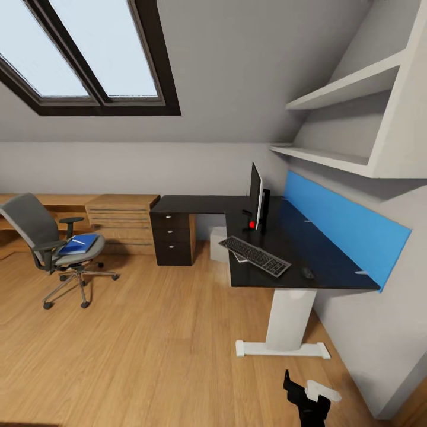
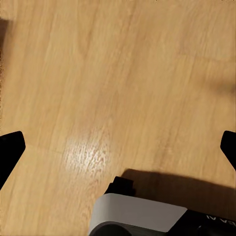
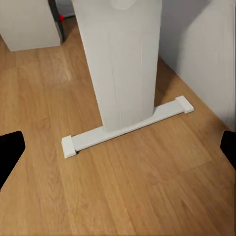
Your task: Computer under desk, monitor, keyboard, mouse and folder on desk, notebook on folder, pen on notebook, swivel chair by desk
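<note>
At the left of the head view, the swivel chair (image 1: 52,246) stood on the wood floor (image 1: 154,332), well apart from the desk (image 1: 308,261), so it had yet to be rolled in. On its seat lay the folder (image 1: 79,244), with something pale and thin across it, too small to name; it waited there because nothing had been carried over.

Toward the middle, the computer (image 1: 218,243) sat pale under the tabletop, already where the task wanted it. Above it the monitor (image 1: 256,196) stood upright on the tabletop, edge-on to the camera, the keyboard (image 1: 255,255) lying angled just in front. The mouse (image 1: 306,273) rested to the keyboard's right, near the front edge.

At the lower right, the right gripper (image 1: 305,394) hung low beside the desk's white leg (image 3: 123,64); both wrist views showed dark jaw tips at opposite frame edges, so both pairs of jaws seemed spread wide and empty.
</note>
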### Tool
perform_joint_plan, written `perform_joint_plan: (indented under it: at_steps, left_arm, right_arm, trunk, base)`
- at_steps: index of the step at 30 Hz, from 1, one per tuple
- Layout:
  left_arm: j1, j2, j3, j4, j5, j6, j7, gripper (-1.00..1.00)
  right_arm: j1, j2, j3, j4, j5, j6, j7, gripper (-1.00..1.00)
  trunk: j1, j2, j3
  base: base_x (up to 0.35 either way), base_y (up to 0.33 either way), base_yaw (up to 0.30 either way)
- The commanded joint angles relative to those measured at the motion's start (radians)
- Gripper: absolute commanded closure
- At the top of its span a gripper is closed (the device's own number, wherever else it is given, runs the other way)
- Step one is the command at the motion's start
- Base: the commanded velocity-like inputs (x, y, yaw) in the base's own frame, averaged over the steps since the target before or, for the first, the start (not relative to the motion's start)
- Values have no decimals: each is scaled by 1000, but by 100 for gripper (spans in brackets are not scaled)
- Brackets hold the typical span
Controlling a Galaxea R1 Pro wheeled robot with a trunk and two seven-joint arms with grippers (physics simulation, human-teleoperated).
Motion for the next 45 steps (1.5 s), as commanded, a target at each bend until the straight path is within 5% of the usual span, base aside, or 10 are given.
perform_joint_plan:
  at_steps: [1,3,4,9,17,28,35,45]
  left_arm:
    - [-1,1,-8,-1,10,0,8,-100]
    - [-1,1,-7,-1,11,0,8,-100]
    - [-1,-1,-6,-1,11,-1,9,-100]
    - [-1,-3,-4,-1,12,-5,9,-100]
    - [-1,-5,-3,-1,14,-115,13,-100]
    - [-1,-4,1,-1,13,-191,17,-100]
    - [-1,-4,-4,0,11,-240,17,-100]
    - [-1,-4,-6,2,10,-247,17,-100]
  right_arm:
    - [-1,-28,-5,-102,2,83,-1,-100]
    - [-1,-40,-5,-173,2,156,-2,-100]
    - [-1,-70,-9,-353,2,340,-4,-100]
    - [0,-97,-12,-579,1,577,-12,-100]
    - [-15,-111,-13,-742,1,874,-65,-100]
    - [-55,-113,-5,-677,9,892,-79,-100]
    - [-58,-114,-5,-637,112,839,-78,-100]
    - [-58,-122,-8,-635,148,831,-57,-100]
  trunk:
    - [-4,7,2]
    - [-12,21,8]
    - [-15,28,11]
    - [-35,63,27]
    - [-61,112,49]
    - [-61,112,49]
    - [-61,112,49]
    - [-61,112,49]
  base:
    - [0,0,0]
    - [0,0,0]
    - [0,0,0]
    - [0,0,0]
    - [0,0,0]
    - [0,0,0]
    - [25,-109,0]
    - [126,-218,0]
